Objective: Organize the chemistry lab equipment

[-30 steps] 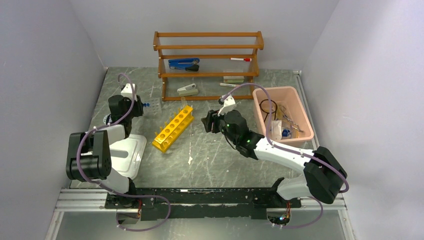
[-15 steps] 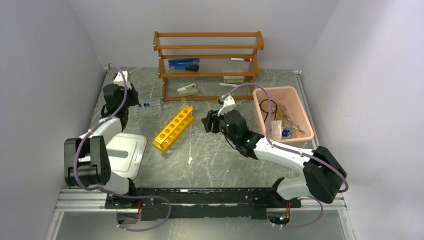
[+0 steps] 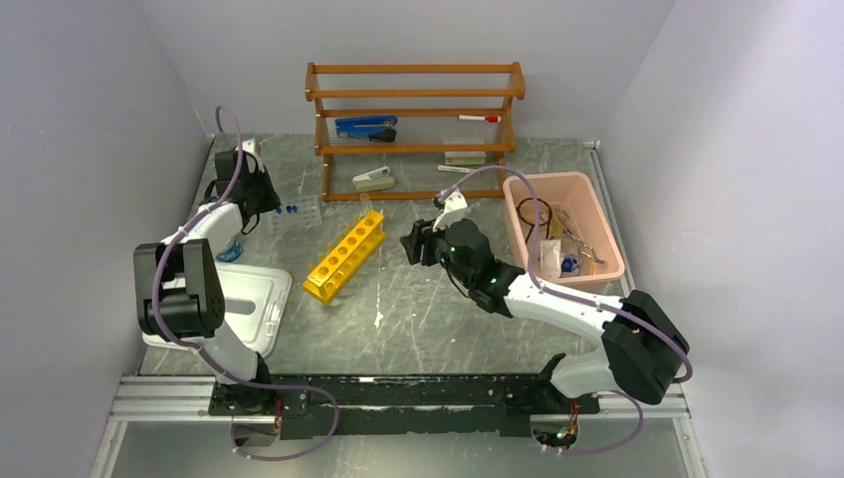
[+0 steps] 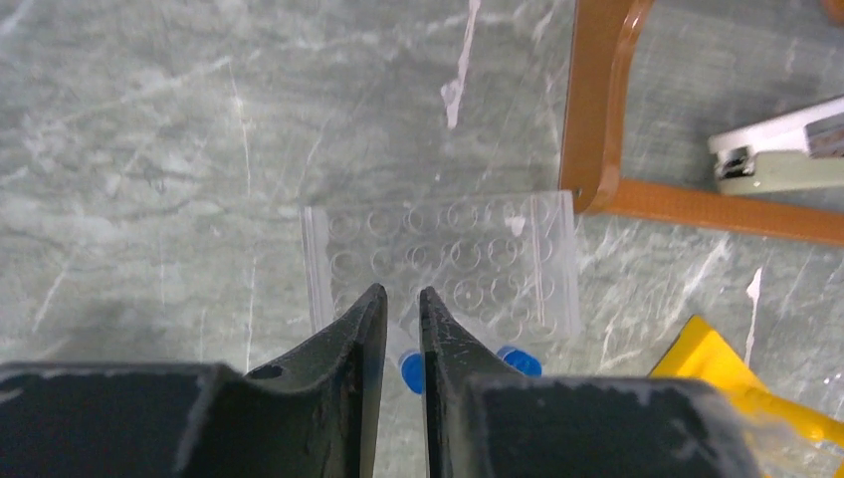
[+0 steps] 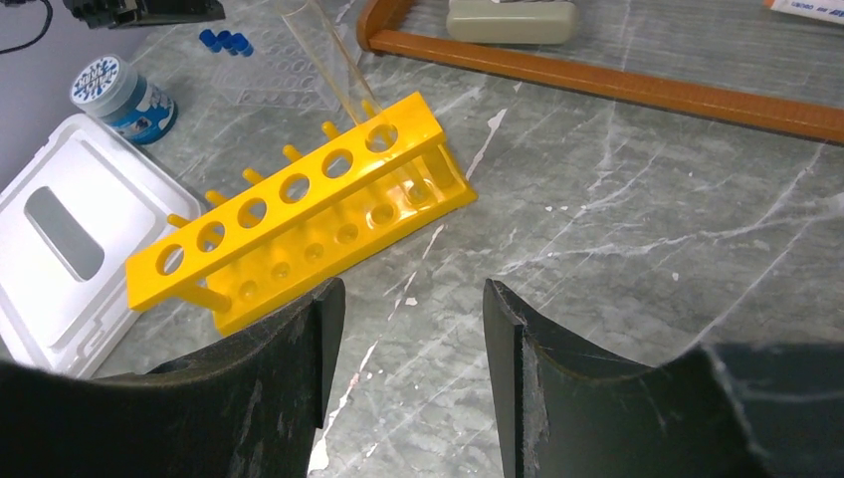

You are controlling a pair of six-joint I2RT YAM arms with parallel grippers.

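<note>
Yellow holed rack (image 3: 345,255) diagonal mid-table, clear tube (image 5: 333,60) in end hole; blue-capped tubes (image 3: 289,210) beside clear well plate (image 4: 443,264).

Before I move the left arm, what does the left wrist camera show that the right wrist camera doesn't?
Only the left wrist view: the narrow gap between the left gripper fingers, over the near edge of the clear well plate, with the blue-capped tubes right at the fingertips. Only the right wrist view: the open, empty right gripper, the whole yellow test-tube rack with one clear tube leaning in its end hole, a white box and a small jar. Both: the well plate, blue caps, some yellow rack, and the wooden shelf rack.
</note>
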